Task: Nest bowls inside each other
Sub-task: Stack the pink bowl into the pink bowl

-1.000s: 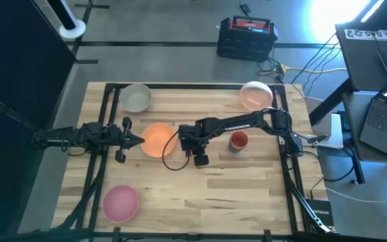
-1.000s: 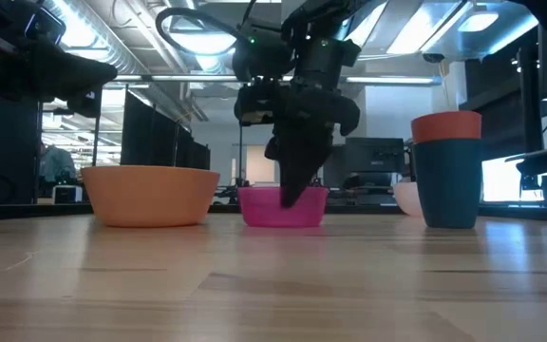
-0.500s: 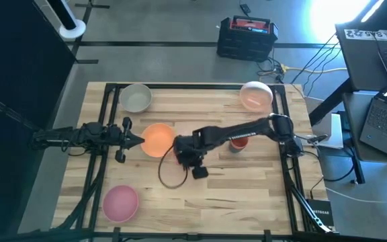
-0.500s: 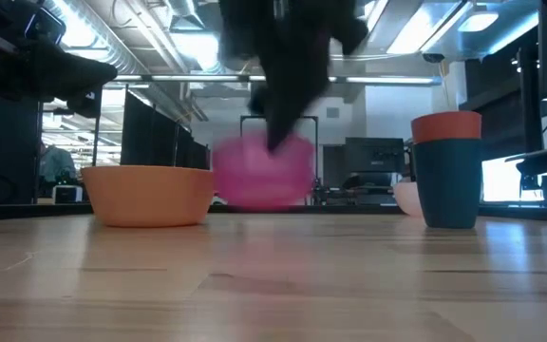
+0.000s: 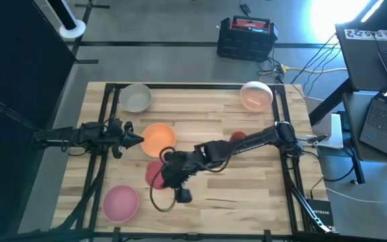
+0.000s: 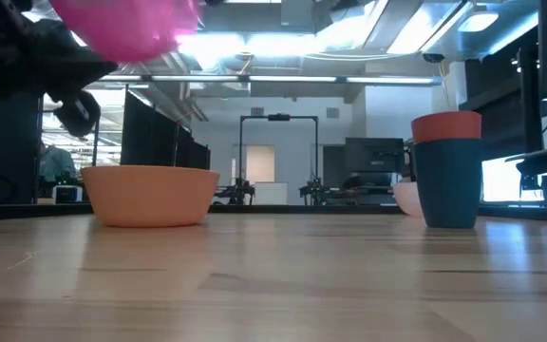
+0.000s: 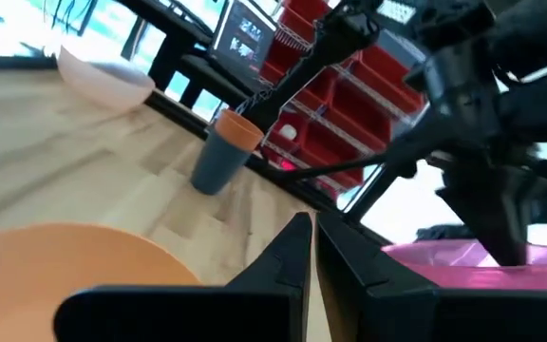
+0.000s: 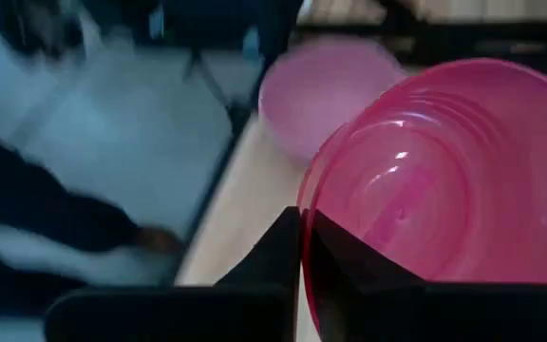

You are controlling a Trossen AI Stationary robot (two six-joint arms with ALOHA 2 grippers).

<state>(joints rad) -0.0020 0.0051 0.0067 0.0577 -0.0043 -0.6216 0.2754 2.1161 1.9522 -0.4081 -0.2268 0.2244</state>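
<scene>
While the right gripper (image 5: 166, 176) stretches across the wooden table (image 5: 247, 188) with its fingers clamped on the rim of the red-pink bowl (image 5: 154, 173), carrying it in the air between the orange bowl (image 5: 158, 139) and the pink bowl (image 5: 120, 202), the left gripper (image 5: 138, 140) waits beside the orange bowl, fingers pressed together on nothing. The grey-white bowl (image 5: 136, 98) and peach-pink bowl (image 5: 255, 95) sit at the far corners, and the small orange-red bowl (image 6: 446, 125) sits in the dark blue one (image 6: 447, 184). No writing is readable on them.
</scene>
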